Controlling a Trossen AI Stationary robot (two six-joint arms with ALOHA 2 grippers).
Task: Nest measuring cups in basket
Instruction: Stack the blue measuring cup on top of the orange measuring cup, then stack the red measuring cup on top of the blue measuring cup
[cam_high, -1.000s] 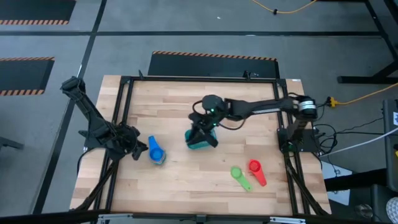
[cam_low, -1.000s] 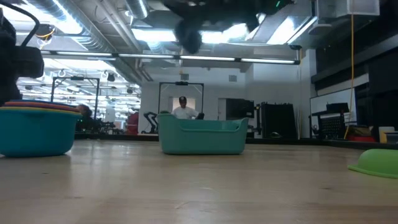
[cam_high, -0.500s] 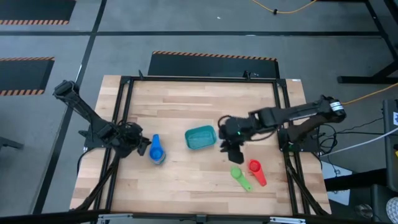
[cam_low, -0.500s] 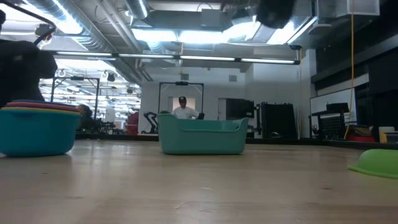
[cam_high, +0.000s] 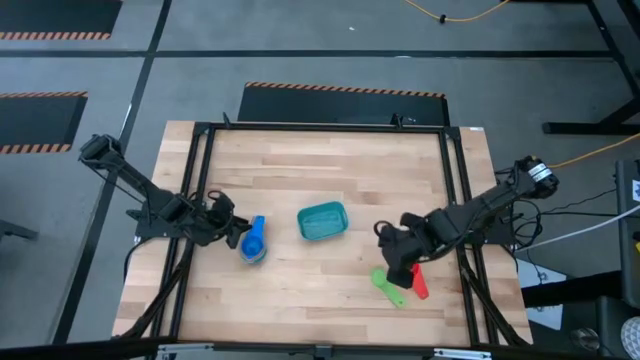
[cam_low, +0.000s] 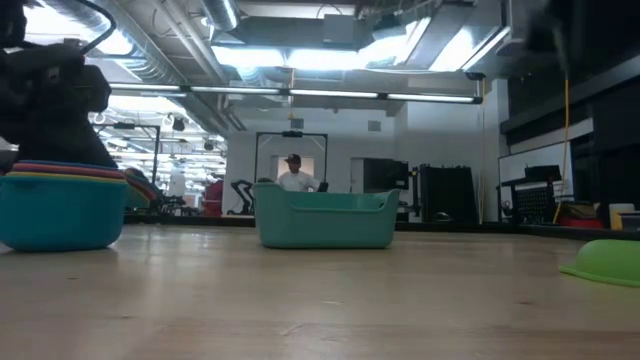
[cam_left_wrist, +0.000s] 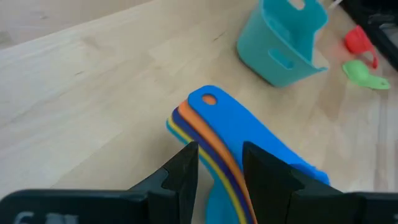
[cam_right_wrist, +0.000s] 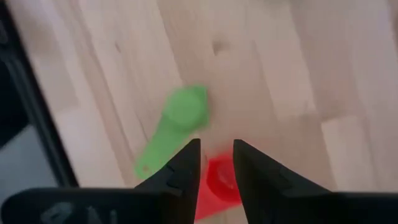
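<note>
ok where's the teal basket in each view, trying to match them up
High view: the teal basket sits mid-table, between the nested cup stack and the green cup.
Low view: the basket stands at centre, stack on the left edge, green cup at the right edge.
Left wrist view: basket upper right, beyond the stack's handles.
Right wrist view: not in it.
Shared landmark: the green cup.

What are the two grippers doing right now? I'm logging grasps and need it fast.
Left gripper: open, fingers just short of the stacked cup handles, not clamped.
Right gripper: open, empty, above the red cup beside the green cup.
</note>
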